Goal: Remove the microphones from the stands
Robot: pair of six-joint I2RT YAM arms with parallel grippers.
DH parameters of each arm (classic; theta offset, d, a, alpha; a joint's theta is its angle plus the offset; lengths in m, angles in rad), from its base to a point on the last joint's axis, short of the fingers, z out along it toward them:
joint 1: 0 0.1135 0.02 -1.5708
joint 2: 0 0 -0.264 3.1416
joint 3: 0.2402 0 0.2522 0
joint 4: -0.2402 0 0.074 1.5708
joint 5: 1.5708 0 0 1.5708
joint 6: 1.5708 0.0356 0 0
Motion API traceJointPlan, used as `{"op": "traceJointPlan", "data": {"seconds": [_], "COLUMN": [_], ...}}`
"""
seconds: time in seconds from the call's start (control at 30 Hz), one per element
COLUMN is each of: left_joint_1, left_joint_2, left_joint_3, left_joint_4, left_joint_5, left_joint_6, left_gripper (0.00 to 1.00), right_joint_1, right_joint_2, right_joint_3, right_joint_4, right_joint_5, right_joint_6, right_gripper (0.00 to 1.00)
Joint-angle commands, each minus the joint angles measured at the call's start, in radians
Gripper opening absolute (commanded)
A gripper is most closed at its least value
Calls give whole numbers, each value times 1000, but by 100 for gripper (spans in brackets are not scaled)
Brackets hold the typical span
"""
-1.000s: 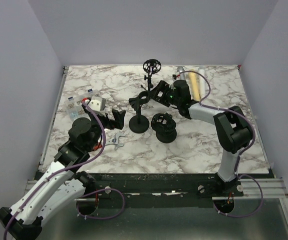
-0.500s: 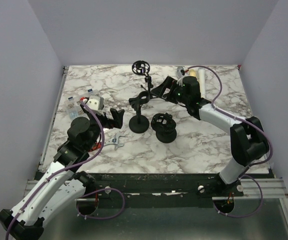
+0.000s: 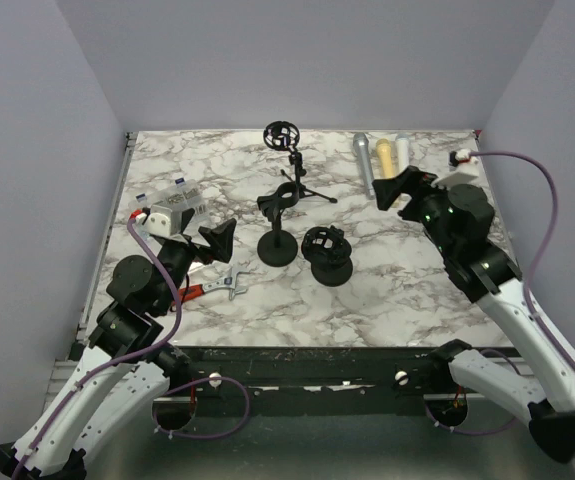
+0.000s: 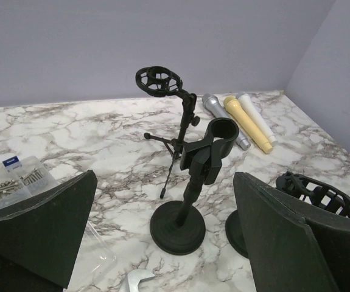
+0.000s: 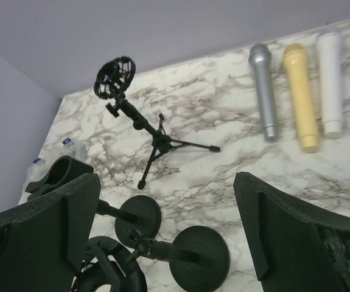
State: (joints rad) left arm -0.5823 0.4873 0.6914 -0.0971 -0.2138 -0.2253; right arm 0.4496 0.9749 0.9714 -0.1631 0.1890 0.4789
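Observation:
Three microphones lie side by side at the table's back right: silver (image 3: 364, 160), yellow (image 3: 386, 158) and white (image 3: 403, 150). They also show in the right wrist view, silver (image 5: 263, 91), yellow (image 5: 301, 91), white (image 5: 330, 79). The round-base stand (image 3: 277, 218) at the table's middle has an empty clip (image 4: 220, 134). My left gripper (image 3: 217, 240) is open and empty, left of that stand, which shows between its fingers in the left wrist view (image 4: 164, 182). My right gripper (image 3: 402, 188) is open and empty, in front of the microphones (image 5: 165, 182).
A small tripod stand with a shock mount (image 3: 292, 160) stands behind the clip stand. A second round-base stand with a shock mount (image 3: 327, 255) stands to its right. Clear boxes of screws (image 3: 162, 200) sit at the left, and a metal wrench (image 3: 229, 283) lies near my left gripper.
My right arm has drawn back from the clip stand to the right side of the table. The silver microphone now lies in full view beside the yellow one. My left arm has pulled back slightly.

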Motion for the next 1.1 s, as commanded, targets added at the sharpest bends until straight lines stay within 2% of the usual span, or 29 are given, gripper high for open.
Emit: {"op": "traceJointPlan", "data": {"seconds": [0.0,0.13,0.33,0.6,0.83,1.07], "left_joint_1": [5,5,6,5,5,5], "left_joint_2": [-48,-107,-185,-320,-379,-387], "left_joint_3": [-12,3,104,234,313,299], "left_joint_4": [20,18,-40,-190,-265,-260], "left_joint_5": [-42,-70,-93,-155,-189,-192], "left_joint_6": [25,30,69,102,104,99], "left_gripper": [98,99,99,99,98,99], "right_joint_1": [-2,-2,-2,-3,-2,-2], "right_joint_2": [-211,-401,-540,-607,-665,-640], "right_joint_3": [-33,-19,53,175,224,229], "right_joint_4": [-156,-233,-381,-531,-532,-544], "right_joint_5": [182,222,272,324,340,306], "right_joint_6": [-55,-60,-77,-97,-105,-134], "right_gripper": [100,100,100,100,100,100]}}
